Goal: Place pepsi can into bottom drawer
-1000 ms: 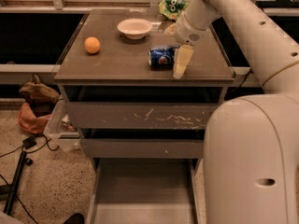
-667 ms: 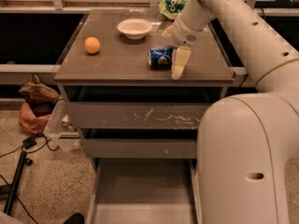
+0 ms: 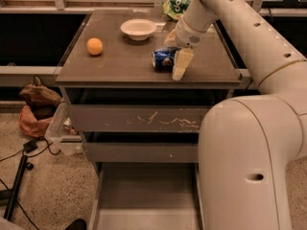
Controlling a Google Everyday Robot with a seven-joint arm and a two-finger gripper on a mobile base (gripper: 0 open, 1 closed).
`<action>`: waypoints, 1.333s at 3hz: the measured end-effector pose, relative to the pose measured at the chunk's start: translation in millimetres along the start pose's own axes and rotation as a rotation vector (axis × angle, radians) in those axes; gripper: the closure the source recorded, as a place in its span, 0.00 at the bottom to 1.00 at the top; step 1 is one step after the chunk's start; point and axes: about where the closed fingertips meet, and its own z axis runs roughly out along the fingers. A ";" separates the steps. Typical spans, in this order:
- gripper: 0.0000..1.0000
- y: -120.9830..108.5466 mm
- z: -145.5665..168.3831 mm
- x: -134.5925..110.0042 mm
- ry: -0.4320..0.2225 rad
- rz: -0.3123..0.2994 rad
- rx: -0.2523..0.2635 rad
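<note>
The pepsi can (image 3: 163, 59) lies on its side on the cabinet top (image 3: 120, 63), right of the middle. My gripper (image 3: 174, 51) reaches down over the can's right end, open. One pale finger (image 3: 182, 64) stands at the can's front right and the other shows just behind the can. The can is not lifted. The bottom drawer (image 3: 144, 193) is pulled out below, its flat floor bare. Its right side is hidden by my own body.
An orange (image 3: 94, 46), a white bowl (image 3: 138, 28) and a green chip bag (image 3: 176, 6) are on the cabinet top. The scratched top drawer (image 3: 139, 118) and middle drawer (image 3: 141, 152) are shut. My body (image 3: 244, 166) fills the lower right. A bag (image 3: 36, 110) and cables (image 3: 19, 152) lie on the floor at left.
My gripper has edged slightly left, closer around the can. The can has not moved.
</note>
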 end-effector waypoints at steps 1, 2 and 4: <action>0.41 0.0 0.0 0.0 0.000 0.000 0.000; 0.65 0.0 0.0 0.0 0.000 0.000 0.000; 1.00 48.6 -31.4 -4.1 0.051 0.052 -0.022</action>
